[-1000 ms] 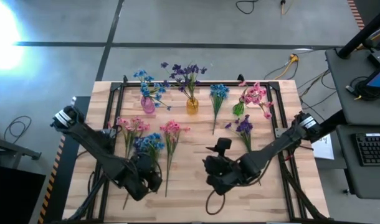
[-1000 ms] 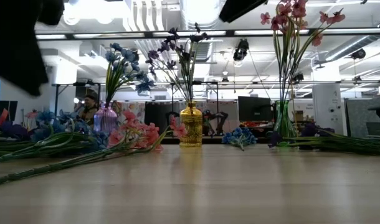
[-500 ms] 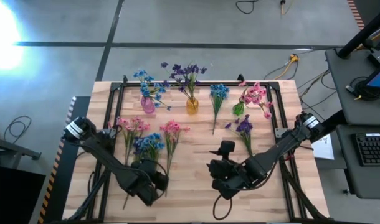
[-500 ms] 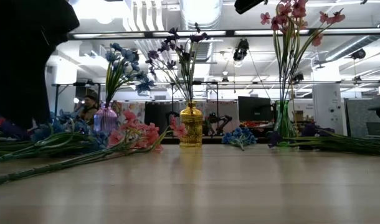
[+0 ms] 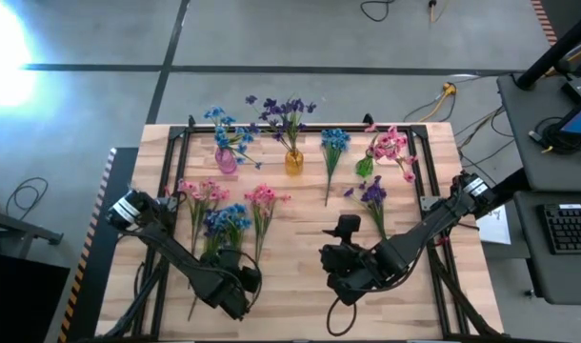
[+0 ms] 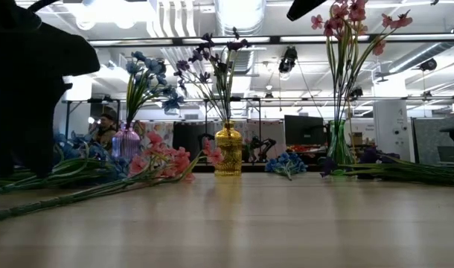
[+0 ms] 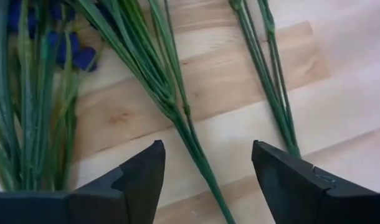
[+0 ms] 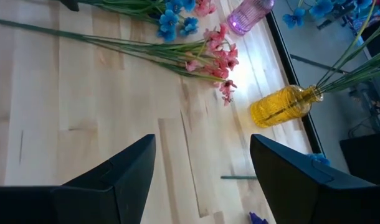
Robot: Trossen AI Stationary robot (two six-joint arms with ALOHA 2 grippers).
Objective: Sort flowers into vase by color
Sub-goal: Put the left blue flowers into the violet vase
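Green stems lie flat on the wooden desk [image 5: 300, 238] in the lower left of the high view. The left claw [image 7: 205, 171] hangs low over them with its fingers spread wide, and one thin stem [image 7: 190, 134] runs right between them. It holds nothing yet. Just beside that stem lie the blue flowers [image 5: 226, 219] and two pink flowers [image 5: 264, 197]. The right claw [image 8: 202, 165] waits in the lower middle, open and empty. At the top of the picture stand three vases: a pink vase [image 5: 226, 160] with blue flowers, a yellow vase [image 5: 293, 161] with purple ones, and a green vase [image 5: 365, 167] with pink ones.

What could go wrong? The stems lie close together, so the claw may pinch two at once — or pick a stem of the wrong colour. A thin stem could also slip out.

A second ago the left claw was narrower and sat higher up; now it has opened wide and come down over the stems.
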